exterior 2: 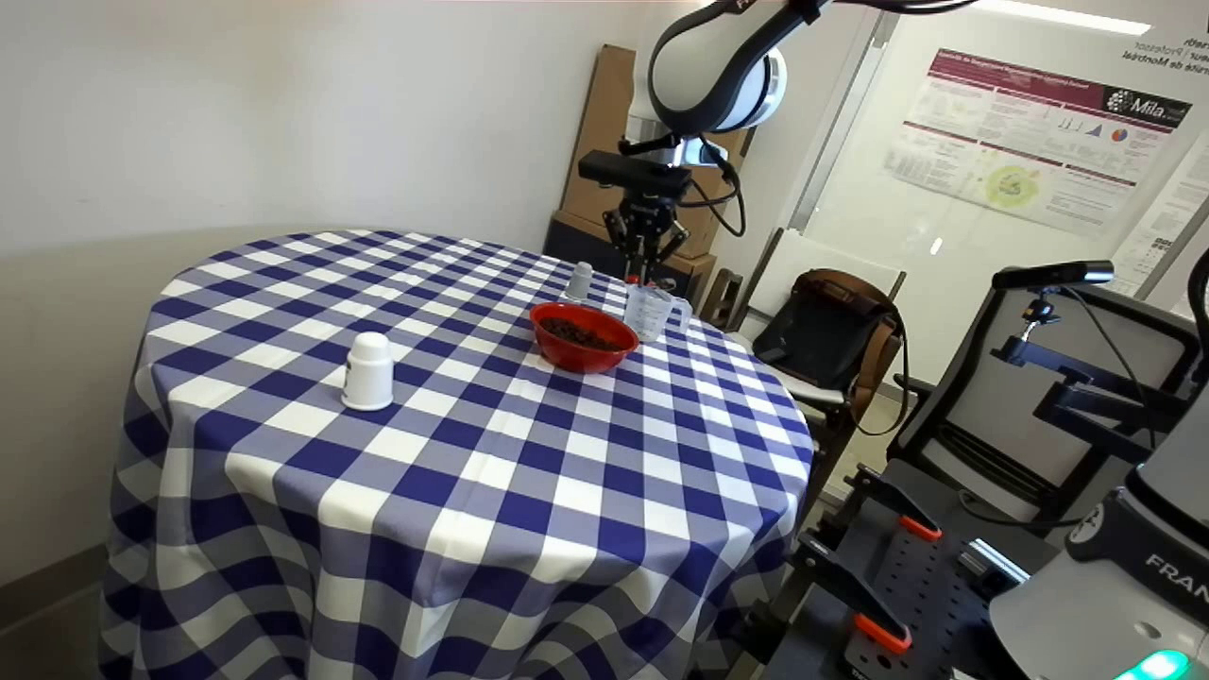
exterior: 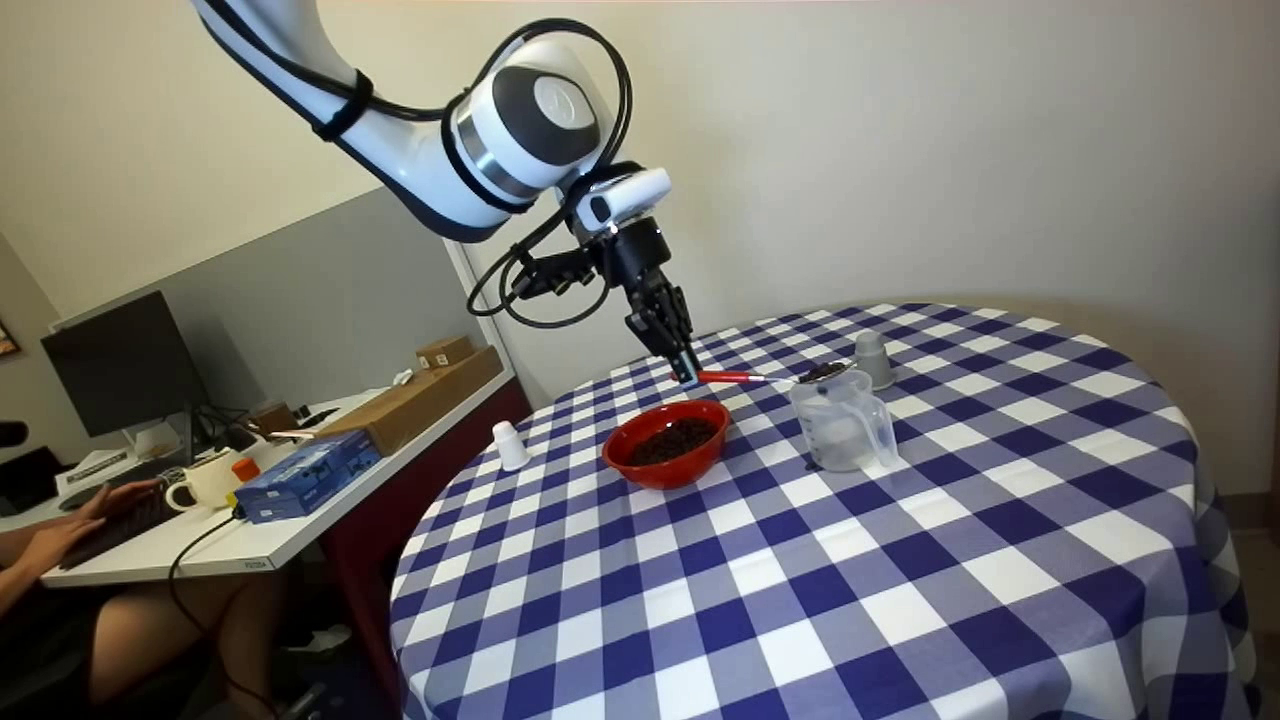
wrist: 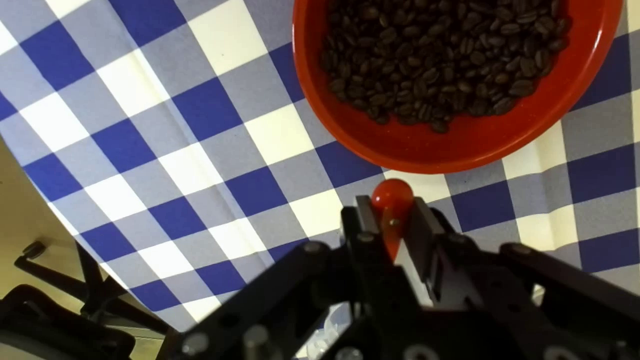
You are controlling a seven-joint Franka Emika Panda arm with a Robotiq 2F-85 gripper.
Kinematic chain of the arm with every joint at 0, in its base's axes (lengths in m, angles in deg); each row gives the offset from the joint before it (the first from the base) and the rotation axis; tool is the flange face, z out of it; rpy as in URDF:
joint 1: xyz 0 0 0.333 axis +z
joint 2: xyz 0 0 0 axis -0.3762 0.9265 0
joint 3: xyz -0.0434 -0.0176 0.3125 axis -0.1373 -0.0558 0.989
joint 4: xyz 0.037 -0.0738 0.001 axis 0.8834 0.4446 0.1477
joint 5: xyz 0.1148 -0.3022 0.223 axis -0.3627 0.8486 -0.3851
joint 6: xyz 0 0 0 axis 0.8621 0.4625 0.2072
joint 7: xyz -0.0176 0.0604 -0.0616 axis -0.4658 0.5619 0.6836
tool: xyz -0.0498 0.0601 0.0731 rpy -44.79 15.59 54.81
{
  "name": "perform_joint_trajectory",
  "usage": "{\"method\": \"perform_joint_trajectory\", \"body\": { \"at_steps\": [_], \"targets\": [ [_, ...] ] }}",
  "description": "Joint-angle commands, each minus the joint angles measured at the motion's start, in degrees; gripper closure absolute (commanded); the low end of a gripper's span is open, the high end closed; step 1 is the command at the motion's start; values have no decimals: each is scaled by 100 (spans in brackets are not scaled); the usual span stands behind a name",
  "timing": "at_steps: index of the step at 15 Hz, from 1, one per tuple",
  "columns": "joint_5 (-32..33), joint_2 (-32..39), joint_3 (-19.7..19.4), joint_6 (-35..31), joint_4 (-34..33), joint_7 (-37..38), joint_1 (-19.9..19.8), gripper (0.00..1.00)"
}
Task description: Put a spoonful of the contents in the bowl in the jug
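The red bowl holds dark coffee beans and stands on the checked tablecloth in both exterior views [exterior: 690,470] [exterior 2: 578,357] and the wrist view [wrist: 440,150]. My gripper [exterior: 686,368] is shut on the red handle [exterior: 726,377] of a spoon; the handle's round end also shows between the fingertips in the wrist view [wrist: 392,205]. The spoon lies about level, its head heaped with beans [exterior: 825,372] at the rim of the clear jug [exterior: 840,430]. I cannot tell whether it touches the rim. The jug also shows in an exterior view [exterior 2: 650,314] and partly behind my gripper in the wrist view [wrist: 327,336].
A grey cup [exterior: 873,362] stands upside down close behind the jug. A white cup [exterior 2: 367,373] stands upside down on the far side of the bowl from the jug. The round table's edge [wrist: 65,225] crosses the wrist view's left side. A person sits at a desk [exterior: 200,545] beside the table.
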Motion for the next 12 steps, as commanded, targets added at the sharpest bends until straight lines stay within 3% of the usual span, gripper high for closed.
{"method": "perform_joint_trajectory", "body": {
  "at_steps": [1, 12],
  "targets": [
    [244, 428, -67, 499, -625, -28, 164, 91],
    [897, 956, -94, 1324, -1375, -92, 377, 91]
  ]
}}
